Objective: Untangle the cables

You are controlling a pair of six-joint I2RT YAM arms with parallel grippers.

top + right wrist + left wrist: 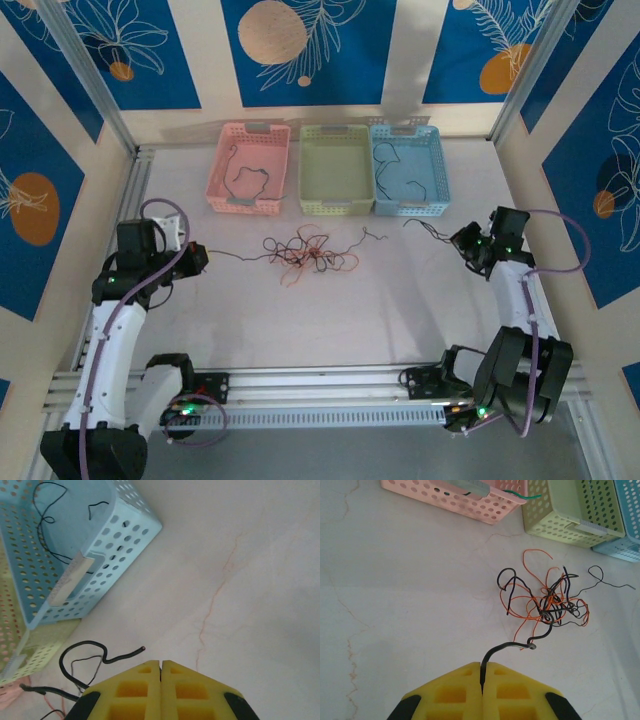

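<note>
While the left tool (199,257) hangs well above the left side of the bench (300,325), its yellow pads (455,690) are pressed together on the end of a black cable (512,645), which enters the seam between them. From there that cable runs right across the bench into the clump (308,252). The clump is a knot of black and orange strands lying near the middle of the bench, in front of the baskets and apart from them.

Along the far edge stand three perforated baskets in a row. The pink basket (270,205) is leftmost and has a thin dark strand (246,172) lying inside it; the left wrist view shows a green strand (527,497) poking over its rim. The green basket (335,208) sits just beside it in the middle. The blue basket (412,208) is next on the right, with a curled black strand (385,156) on its floor.

In front of the blue basket a black cable (85,642) held by the right tool hangs over the bench. That tool's pads meet with nothing showing in the seam. The black cable passes just beside its left pad, and where the pads grip it is hidden.
</note>
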